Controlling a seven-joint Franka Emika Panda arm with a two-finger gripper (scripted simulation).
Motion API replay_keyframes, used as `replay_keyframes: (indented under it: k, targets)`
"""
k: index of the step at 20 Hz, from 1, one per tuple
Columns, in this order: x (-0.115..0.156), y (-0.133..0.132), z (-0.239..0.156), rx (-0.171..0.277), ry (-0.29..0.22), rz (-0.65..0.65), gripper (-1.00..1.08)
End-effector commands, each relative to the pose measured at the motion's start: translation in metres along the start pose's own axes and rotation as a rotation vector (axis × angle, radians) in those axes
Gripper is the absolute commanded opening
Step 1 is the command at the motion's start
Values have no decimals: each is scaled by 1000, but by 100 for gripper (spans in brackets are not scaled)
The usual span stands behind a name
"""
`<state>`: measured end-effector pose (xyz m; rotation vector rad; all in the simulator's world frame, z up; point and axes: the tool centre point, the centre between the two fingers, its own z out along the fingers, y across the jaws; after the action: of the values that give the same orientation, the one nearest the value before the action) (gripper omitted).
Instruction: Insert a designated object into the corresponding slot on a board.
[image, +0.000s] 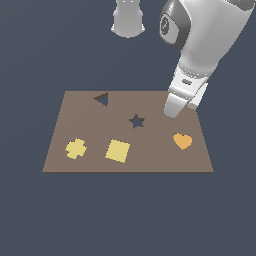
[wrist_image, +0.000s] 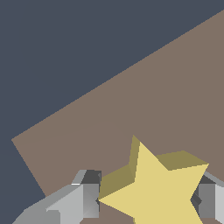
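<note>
Star is between the gripper fingers; one finger on each side, both at or touching star points, so they read as pinching it. Whether it is lifted off the board or resting on it, cannot tell from the wrist view.

Exterior view: gripper is low over the far part of the board toward that view's right, well to the right of the slot. Star itself hidden by the hand there. Slot is dark and empty.

Progress, as judged: grasp looks done; transfer to slot, alignment of the five points, and insertion all remain. Roughly halfway at best.

Star appearance: pale yellow, five-pointed, flat top face lighter, side walls a darker olive-yellow, edges crisp. Thick enough to give the fingers flat faces to press on.

Other pieces sit in the board: cross, square, heart. Triangle hole is open.
</note>
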<state>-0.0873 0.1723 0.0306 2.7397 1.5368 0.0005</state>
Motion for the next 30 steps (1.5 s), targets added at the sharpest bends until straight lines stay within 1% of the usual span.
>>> replay_keyframes:
  k: [1, 10, 16, 23, 30]
  targets:
    - [0, 0, 1, 1, 0, -1, -100]
    - [1, 0, 0, 0, 0, 6, -100]
    - [5, 2, 0, 0, 0, 62, -100]
    - [14, 9, -1, 0, 0, 199, -100]
    - [26, 22, -2, 0, 1, 417, -100]
